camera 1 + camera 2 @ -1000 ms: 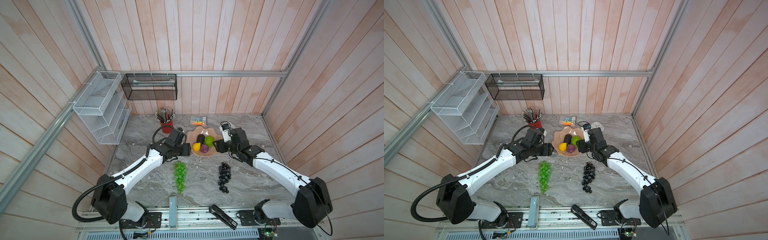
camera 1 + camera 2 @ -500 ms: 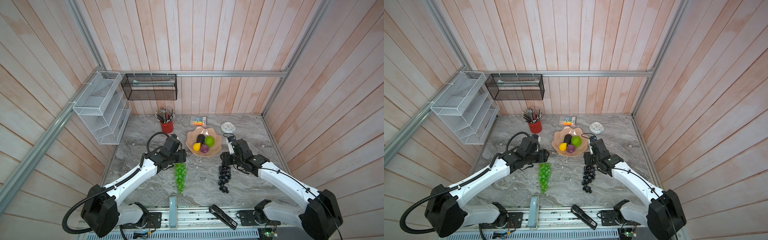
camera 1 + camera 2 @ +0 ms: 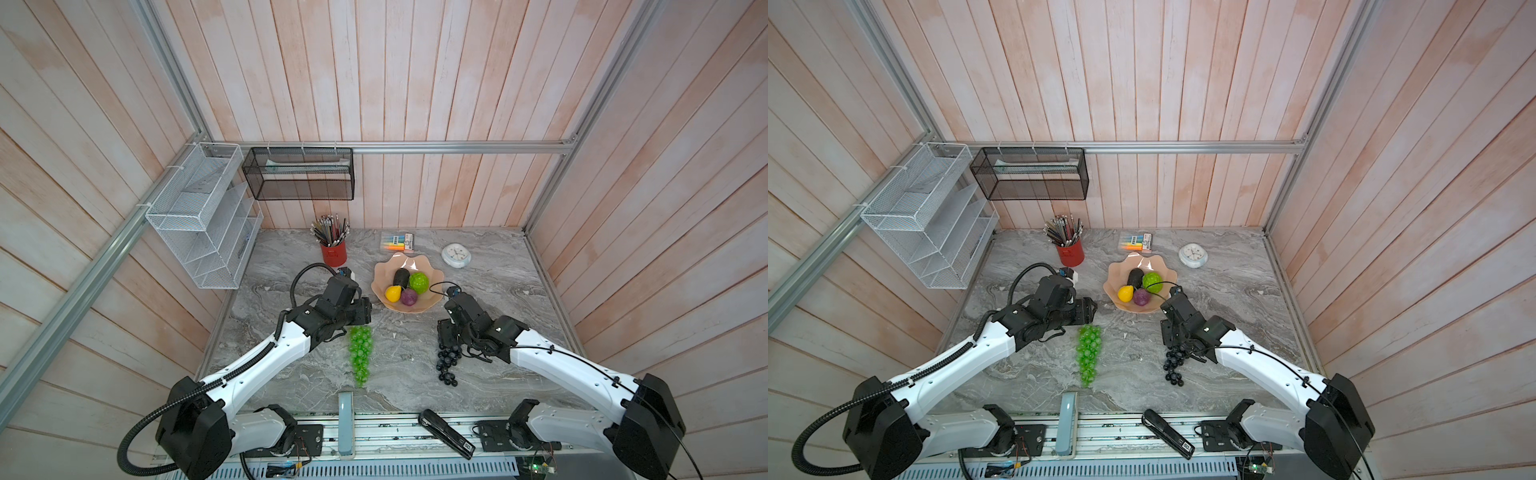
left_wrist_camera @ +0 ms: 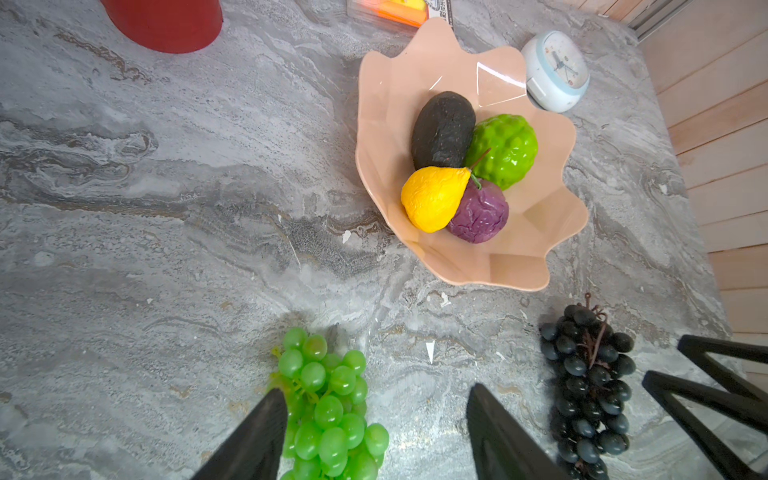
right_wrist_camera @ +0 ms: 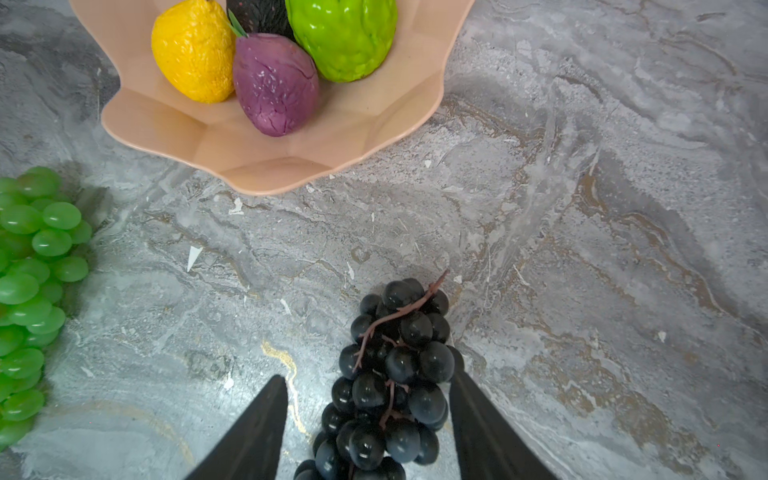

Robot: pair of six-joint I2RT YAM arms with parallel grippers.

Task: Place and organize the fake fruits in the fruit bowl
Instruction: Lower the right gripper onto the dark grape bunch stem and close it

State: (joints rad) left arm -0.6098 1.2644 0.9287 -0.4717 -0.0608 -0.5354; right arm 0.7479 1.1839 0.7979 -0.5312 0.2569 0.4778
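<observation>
Two grape bunches lie on the marble table, outside the bowl. The left gripper hangs over the top of the green grape bunch, fingers apart, nothing clamped. Farther back, the fruit bowl holds the avocado, lime-green ball, yellow ball and purple ball. The right gripper hovers over the black-purple grape bunch with its fingers spread, not clamped on it

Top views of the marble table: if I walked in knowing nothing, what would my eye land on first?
The peach-pink fruit bowl toward the back of the marble table, holding a yellow ball, a purple ball, a bumpy lime-green ball and a dark avocado. In front of it two bunches lie on the marble: the green grape bunch by the open left gripper, the black-purple grape bunch below the open right gripper.
</observation>
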